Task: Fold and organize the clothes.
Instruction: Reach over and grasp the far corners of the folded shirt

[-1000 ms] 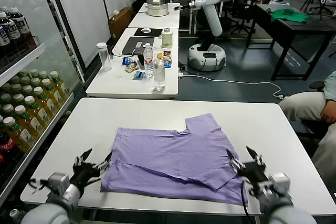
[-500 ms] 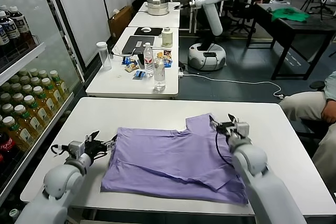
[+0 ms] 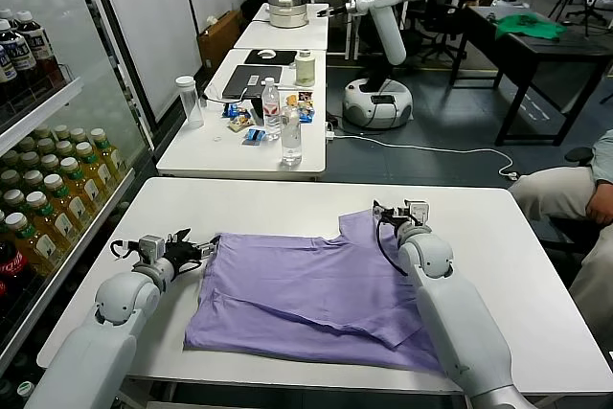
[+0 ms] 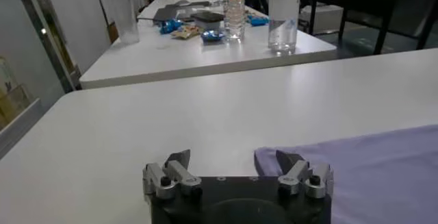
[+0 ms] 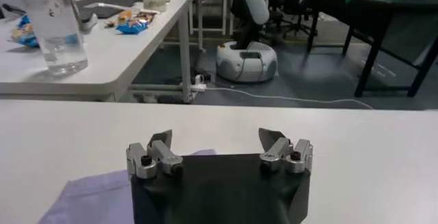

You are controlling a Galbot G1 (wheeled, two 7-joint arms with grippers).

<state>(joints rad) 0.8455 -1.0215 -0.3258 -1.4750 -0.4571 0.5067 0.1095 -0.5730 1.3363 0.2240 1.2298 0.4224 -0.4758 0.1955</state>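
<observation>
The lavender T-shirt [image 3: 316, 294] lies partly folded on the white table [image 3: 278, 203], one sleeve reaching toward the far right. My left gripper [image 3: 196, 253] is open at the shirt's far left corner; in the left wrist view [image 4: 234, 160] one finger sits over the purple edge [image 4: 369, 170], the other over bare table. My right gripper [image 3: 395, 211] is open at the far tip of the sleeve; in the right wrist view [image 5: 215, 140] a purple corner [image 5: 89, 194] shows beside it. Neither gripper holds cloth.
A second white table [image 3: 244, 146] beyond carries water bottles [image 3: 290, 133], snacks and a laptop. A shelf of drink bottles [image 3: 43, 208] stands at my left. A seated person [image 3: 575, 198] is at the right. A green cloth [image 3: 529, 28] lies on a far black table.
Both arms have swung from the table's near edge up to the shirt's far side. The left gripper now sits at the far left corner, the right at the sleeve tip.
</observation>
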